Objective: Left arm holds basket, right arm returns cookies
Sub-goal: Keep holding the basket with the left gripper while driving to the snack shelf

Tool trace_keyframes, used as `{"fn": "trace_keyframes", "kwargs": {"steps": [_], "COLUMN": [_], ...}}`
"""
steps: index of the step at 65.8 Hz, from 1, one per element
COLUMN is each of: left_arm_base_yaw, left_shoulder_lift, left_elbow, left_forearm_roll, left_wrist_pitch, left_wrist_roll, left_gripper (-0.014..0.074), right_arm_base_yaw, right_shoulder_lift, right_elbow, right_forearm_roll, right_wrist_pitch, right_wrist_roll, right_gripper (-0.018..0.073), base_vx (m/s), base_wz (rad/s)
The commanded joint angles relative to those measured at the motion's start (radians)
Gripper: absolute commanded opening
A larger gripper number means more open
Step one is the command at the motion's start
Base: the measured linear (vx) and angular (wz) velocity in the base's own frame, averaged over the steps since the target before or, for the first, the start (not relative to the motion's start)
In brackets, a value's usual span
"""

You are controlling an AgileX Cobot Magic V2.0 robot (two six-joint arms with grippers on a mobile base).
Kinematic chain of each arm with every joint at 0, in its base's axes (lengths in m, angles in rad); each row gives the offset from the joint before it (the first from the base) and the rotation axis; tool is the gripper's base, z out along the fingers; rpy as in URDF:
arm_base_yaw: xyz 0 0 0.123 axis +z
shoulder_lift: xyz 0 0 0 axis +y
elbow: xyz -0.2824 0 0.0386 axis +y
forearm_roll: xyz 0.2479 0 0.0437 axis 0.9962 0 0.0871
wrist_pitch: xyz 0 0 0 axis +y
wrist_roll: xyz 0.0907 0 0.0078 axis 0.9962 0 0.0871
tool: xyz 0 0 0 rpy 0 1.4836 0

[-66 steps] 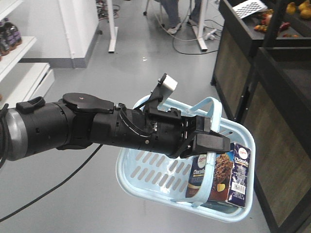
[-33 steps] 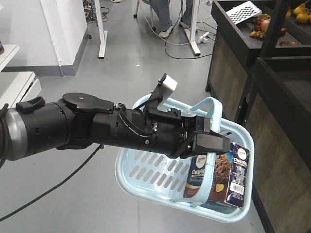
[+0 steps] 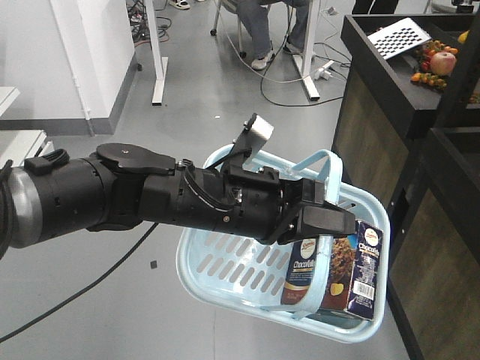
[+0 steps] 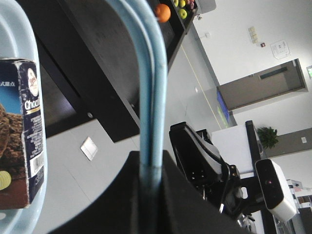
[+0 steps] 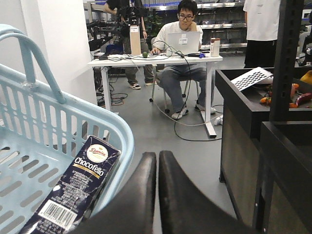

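My left gripper is shut on one loop handle of the light blue basket and holds it off the floor. In the left wrist view the handle runs straight between the jaws of the left gripper. The navy Chocofello cookies box stands upright in the basket's right end, and the cookies lean on the basket wall. My right gripper is shut on nothing, just outside the basket rim beside the box. It is out of the front view.
A black display stand with fruit and a checkerboard card stands close on the right. White desk legs and a seated person are behind. A black cable trails over the grey floor. A white shelf edges in at left.
The background has slid sideways: the white shelves on the left have nearly left the view and the black stand has shifted. The left arm, basket and cookies keep the same pose in the frame.
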Motion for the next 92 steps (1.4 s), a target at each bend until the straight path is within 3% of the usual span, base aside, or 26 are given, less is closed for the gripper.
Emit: {"fn": "trace_keyframes", "kwargs": {"steps": [1, 60, 92], "left_arm_base_yaw": [-0.002, -0.002, -0.002], "left_shoulder_lift": [-0.055, -0.055, -0.055], "left_elbow": [-0.041, -0.041, -0.041], "left_forearm_roll": [-0.079, -0.079, -0.079], "left_wrist_pitch": [0.043, 0.042, 0.043], "left_wrist_roll": [0.012, 0.012, 0.012], "left_gripper": [-0.0006, -0.0006, -0.0006], "right_arm_base_yaw": [-0.002, -0.002, -0.002], "right_shoulder_lift": [-0.011, -0.011, -0.011], "right_elbow": [0.002, 0.002, 0.002], "right_forearm_roll": [-0.006, -0.006, -0.006], "right_wrist_pitch": [-0.07, -0.07, -0.07], "right_wrist_roll": [-0.009, -0.009, -0.009], "right_gripper": [-0.0003, -0.0003, -0.0003], "base_vx": [0.38, 0.39, 0.33], "base_wz": [0.0, 0.04, 0.59]}}
